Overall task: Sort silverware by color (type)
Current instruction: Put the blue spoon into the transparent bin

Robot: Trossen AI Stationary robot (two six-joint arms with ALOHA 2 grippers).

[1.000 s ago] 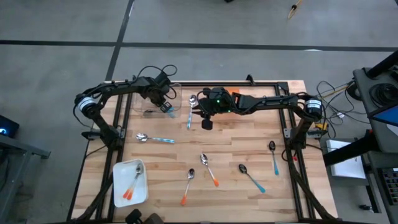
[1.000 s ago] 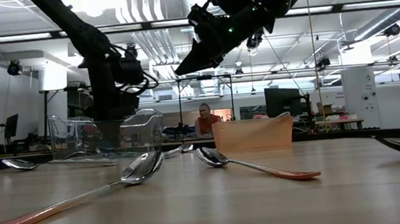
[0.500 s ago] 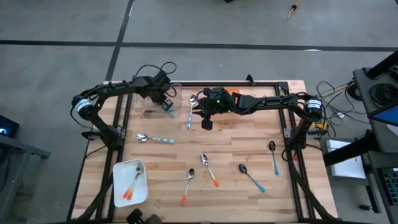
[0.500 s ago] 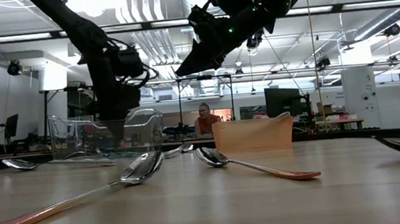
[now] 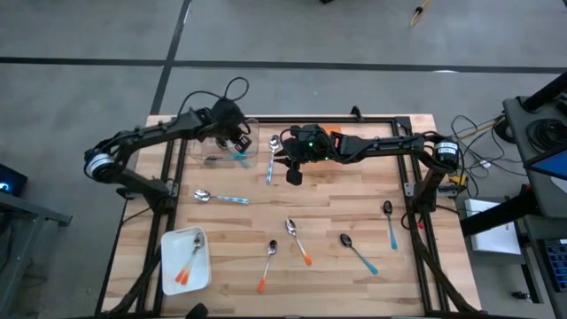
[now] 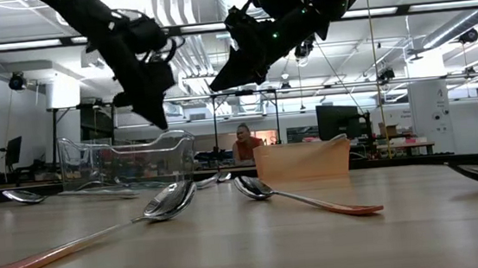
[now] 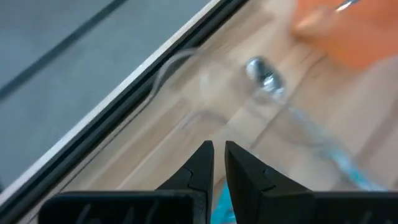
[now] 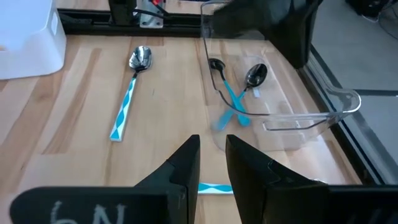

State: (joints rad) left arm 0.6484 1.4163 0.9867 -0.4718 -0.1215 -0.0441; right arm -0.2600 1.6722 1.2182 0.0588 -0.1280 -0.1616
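Spoons handle light, stiff, slippery; you should pinch the light-blue spoon (image 5: 269, 162) mid-handle; left gripper (image 5: 237, 142) looks closed, empty; right gripper (image 5: 293, 176) narrowly parted, empty.

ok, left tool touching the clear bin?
Apart. In the low view the left tool hangs above the clear bin, with open background between them.

Spoon handles (image 5: 305, 252) orange, lt-blue, teal; tray (image 5: 168, 266) white.

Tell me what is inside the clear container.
The right wrist view shows two spoons with light-blue handles lying crossed in the clear container. The left arm hangs over its far end, hiding anything lying there.
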